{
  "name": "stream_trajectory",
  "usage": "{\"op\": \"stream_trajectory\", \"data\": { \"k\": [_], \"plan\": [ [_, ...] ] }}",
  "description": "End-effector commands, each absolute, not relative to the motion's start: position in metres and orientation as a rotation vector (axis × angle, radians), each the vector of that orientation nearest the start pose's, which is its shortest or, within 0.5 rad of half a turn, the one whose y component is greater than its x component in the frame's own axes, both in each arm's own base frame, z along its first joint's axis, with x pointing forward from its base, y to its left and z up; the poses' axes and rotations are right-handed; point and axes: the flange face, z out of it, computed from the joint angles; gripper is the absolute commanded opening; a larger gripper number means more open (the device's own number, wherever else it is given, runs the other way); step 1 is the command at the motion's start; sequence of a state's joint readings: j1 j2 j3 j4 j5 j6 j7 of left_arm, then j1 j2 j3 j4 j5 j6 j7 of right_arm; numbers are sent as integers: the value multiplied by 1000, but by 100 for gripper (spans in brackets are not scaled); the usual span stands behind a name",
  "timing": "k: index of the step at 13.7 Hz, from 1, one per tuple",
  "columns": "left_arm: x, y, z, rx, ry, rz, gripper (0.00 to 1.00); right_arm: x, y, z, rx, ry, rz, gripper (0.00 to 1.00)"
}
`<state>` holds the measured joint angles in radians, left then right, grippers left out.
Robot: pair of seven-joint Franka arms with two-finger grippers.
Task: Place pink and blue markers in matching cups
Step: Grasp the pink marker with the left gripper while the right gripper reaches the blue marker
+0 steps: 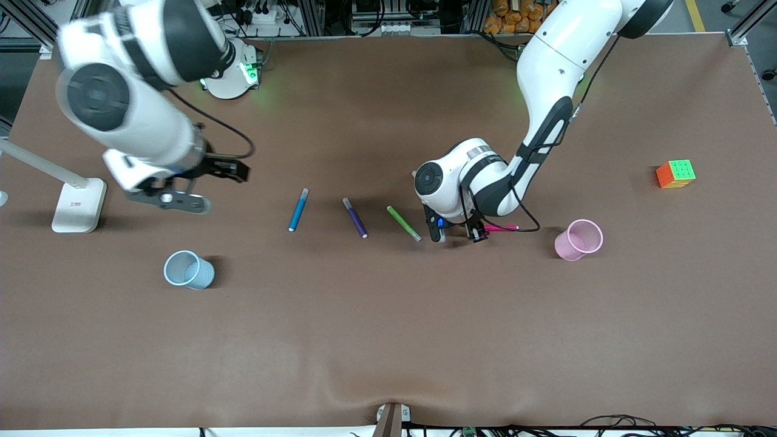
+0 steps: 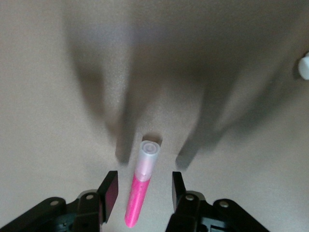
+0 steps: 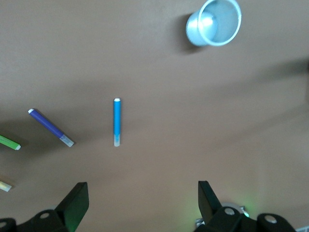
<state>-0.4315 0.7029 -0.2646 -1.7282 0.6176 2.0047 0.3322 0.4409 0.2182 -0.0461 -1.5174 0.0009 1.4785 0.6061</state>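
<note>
Five markers on the table: blue marker (image 1: 298,209), purple marker (image 1: 355,217), green marker (image 1: 403,223), pink marker, one partly hidden marker. Two cups: blue cup (image 1: 189,270), pink cup (image 1: 578,240). One cube (image 1: 675,173). Left gripper (image 2: 143,189) straddles the pink marker, fingers apart (no contact). Right gripper (image 3: 143,195) hangs wide open, empty, above the table.

LIGHT: we've got even overhead brightness on the counter (image 1: 364,340) | SHADOWS: soft, short, smeared broad in the left wrist view | GLOW: green by the bases | BLUR: we see the right arm (image 1: 121,103) slightly smeared, pink marker (image 2: 140,191) soft
</note>
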Motion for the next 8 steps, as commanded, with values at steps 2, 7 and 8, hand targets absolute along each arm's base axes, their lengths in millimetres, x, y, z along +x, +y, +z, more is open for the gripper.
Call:
{"op": "stream_trajectory", "data": {
  "k": [2, 7, 8],
  "plan": [
    [514, -370, 161, -2086, 1748, 402, 48, 552, 246, 508, -3234, 385, 377, 100],
    [514, -370, 156, -2095, 1743, 403, 36, 561, 248, 445, -3229, 116, 523, 100],
    [514, -369, 156, -2095, 1740, 405, 27, 558, 248, 429, -3229, 116, 533, 100]
  ]
}}
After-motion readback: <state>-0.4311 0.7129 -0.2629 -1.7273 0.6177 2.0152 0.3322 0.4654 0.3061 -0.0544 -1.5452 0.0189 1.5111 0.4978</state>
